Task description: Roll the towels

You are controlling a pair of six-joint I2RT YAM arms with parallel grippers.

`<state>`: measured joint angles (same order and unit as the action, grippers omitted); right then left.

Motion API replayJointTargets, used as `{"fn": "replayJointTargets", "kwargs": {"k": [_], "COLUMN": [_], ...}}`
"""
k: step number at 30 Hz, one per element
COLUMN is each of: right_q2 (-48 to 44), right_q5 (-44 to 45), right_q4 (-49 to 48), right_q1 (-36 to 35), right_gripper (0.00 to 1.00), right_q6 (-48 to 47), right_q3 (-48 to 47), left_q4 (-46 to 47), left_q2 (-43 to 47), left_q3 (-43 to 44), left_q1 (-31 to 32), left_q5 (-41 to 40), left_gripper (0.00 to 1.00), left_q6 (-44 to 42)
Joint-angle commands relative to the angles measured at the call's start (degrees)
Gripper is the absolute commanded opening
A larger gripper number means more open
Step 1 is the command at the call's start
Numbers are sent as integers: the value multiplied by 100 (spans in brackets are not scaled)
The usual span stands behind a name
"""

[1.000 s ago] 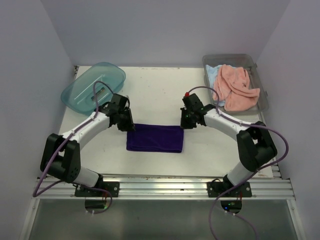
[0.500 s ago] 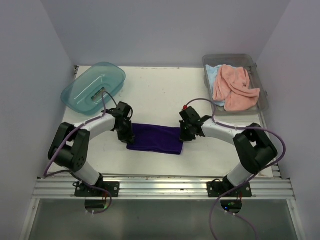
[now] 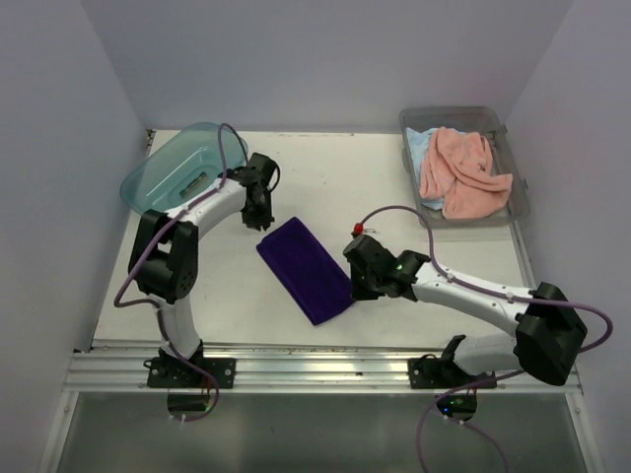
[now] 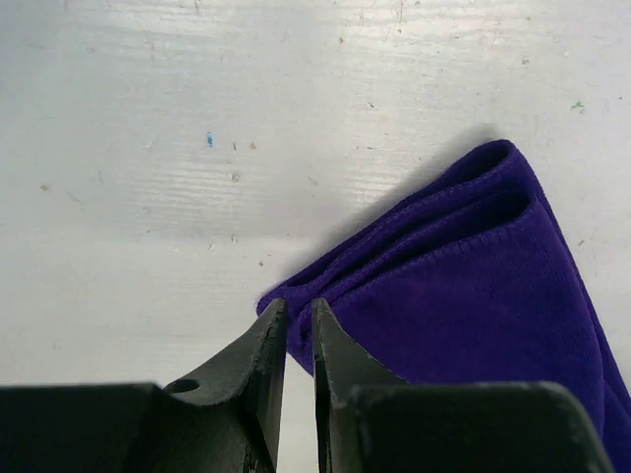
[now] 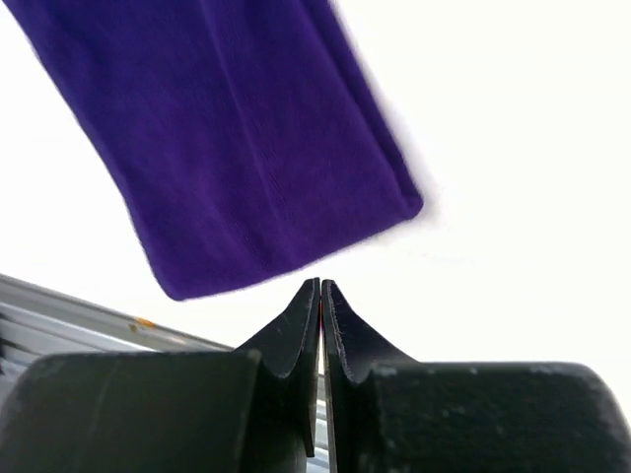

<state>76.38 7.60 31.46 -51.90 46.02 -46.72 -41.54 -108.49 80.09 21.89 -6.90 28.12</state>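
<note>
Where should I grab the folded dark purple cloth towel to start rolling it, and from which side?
The dark purple towel lies flat as a long diagonal strip, so probably pinch its near short edge, approaching from the near right, where the right gripper sits just off it, shut.

Overhead; wrist close-ups on purple towel (image 3: 306,268)

The left arm (image 3: 202,209) and right arm (image 3: 463,292) have white tube links and bulky black joints, each trailing a thin purple cable (image 3: 394,208). A red dot (image 3: 357,229) marks the right wrist. The left claw (image 4: 299,313) and right claw (image 5: 320,288) are matte black and tapered.
</note>
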Motion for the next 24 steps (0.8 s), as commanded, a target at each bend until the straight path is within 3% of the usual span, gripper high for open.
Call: {"fn": "replayJointTargets", "kwargs": {"k": [1,8,14,18,24], "right_q2": [-124,1071,1932,2197,1811], "right_q5": [673,401,418,418,-55], "right_q4": [343,150,-79,-131,-360], "right_q1": [162,268,513,646,620], "right_gripper": [7,5,2,0,0], "right_q6": [-198,-919,-1183,-1236,-684], "right_q3": [-478,-1207,-1454,-1253,-498], "left_q4": [-346,444,945,867,735], "left_q2": [486,1093,621,-117,-805], "left_q3": [217,-792,-1444,-980,12], "left_q1": [26,70,79,70,79], "left_q5": [-297,1224,1262,1006,980], "left_gripper": [20,19,18,17,17], "left_q6": [-281,123,282,142,9]}}
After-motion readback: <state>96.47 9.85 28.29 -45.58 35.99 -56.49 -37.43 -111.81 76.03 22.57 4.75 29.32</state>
